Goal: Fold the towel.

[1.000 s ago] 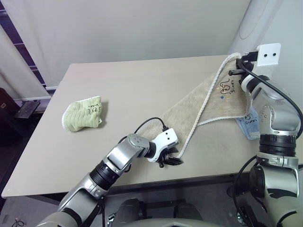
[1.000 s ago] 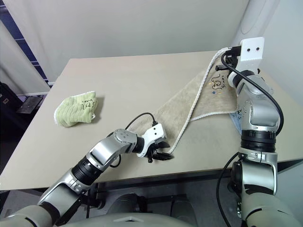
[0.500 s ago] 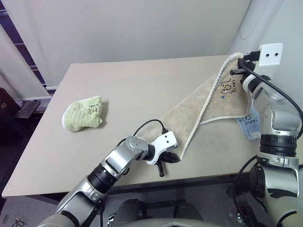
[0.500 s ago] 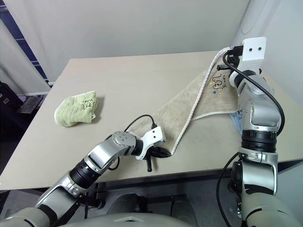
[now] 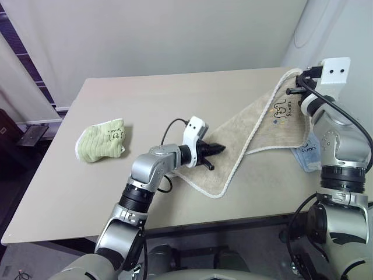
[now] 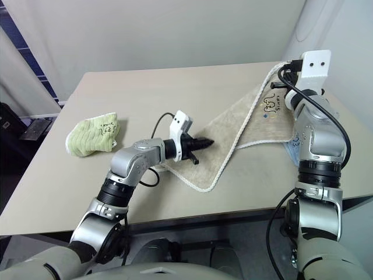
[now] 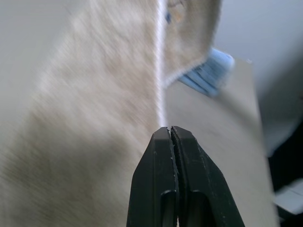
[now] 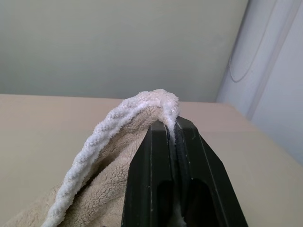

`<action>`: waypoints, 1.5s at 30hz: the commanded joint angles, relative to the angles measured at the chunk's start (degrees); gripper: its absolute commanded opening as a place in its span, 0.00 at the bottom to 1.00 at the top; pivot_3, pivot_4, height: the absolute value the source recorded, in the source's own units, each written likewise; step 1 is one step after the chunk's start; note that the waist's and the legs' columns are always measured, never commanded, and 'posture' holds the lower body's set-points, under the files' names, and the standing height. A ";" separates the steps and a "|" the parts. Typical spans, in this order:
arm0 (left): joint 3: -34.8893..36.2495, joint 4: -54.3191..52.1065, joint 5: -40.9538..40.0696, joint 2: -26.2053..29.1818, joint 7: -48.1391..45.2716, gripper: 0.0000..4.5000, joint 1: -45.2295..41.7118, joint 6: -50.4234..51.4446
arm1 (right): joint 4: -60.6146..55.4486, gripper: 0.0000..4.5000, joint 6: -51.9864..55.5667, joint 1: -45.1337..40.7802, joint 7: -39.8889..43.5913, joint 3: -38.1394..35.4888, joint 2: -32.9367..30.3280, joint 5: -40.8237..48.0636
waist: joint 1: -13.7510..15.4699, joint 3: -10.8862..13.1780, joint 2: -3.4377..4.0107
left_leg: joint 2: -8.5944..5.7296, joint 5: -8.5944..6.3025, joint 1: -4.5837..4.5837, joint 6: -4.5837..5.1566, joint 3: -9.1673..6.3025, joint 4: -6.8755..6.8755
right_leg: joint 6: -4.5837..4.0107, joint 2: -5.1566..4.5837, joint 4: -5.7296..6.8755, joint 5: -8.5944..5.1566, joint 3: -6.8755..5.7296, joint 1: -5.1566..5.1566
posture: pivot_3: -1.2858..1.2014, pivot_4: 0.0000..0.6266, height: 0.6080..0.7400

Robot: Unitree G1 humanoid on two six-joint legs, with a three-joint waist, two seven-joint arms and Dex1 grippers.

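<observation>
The beige towel (image 5: 256,125) with white corded edging stretches from near the table's front edge up to the far right, its dark logo (image 5: 281,108) facing up. My right gripper (image 8: 171,125) is shut on the towel's far corner and holds it raised above the table. My left gripper (image 5: 220,147) hovers over the towel's near half, pointing right. Its fingers (image 7: 156,156) are shut, and I see nothing between them. The white cord (image 7: 161,71) runs away from their tips.
A pale-green folded cloth (image 5: 104,140) lies at the left of the tan table (image 5: 175,99). A light-blue folded cloth (image 5: 307,153) sits under the towel's right edge, beside my right arm. The table's front edge lies just below the towel's near corner (image 5: 220,194).
My left gripper closed at the towel's near corner, then rose and swung back over the towel, now pointing right. The towel's near end lies wider on the table. The right arm kept still.
</observation>
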 commanded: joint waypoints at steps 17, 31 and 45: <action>-19.93 -7.56 8.30 13.76 -6.64 0.99 3.80 -4.57 | -1.30 0.00 -1.27 -0.41 0.44 -0.63 -0.08 -0.06 | -0.09 -0.02 0.03 | 0.02 -0.09 0.09 -0.18 0.01 -0.04 | -0.11 -0.19 -0.01 -0.04 0.07 -0.25 | 0.52 0.00 0.85; -26.62 -5.72 16.14 20.26 -10.61 0.78 6.06 -8.15 | -1.86 0.00 -0.77 -0.13 0.11 -0.60 -0.35 -0.64 | -0.31 -0.05 0.08 | 0.04 -0.09 0.24 -0.18 0.01 -0.13 | -0.11 -0.18 -0.02 -0.05 0.18 -0.21 | 0.52 0.00 0.85; -25.34 -5.47 16.83 19.27 -11.39 0.01 7.28 -8.70 | -2.97 0.00 -0.46 0.71 -0.37 -0.25 -0.52 -1.20 | -0.13 -0.14 0.15 | 0.05 -0.10 0.30 -0.18 0.01 -0.16 | -0.11 -0.19 -0.06 -0.05 0.19 -0.13 | 0.52 0.00 0.85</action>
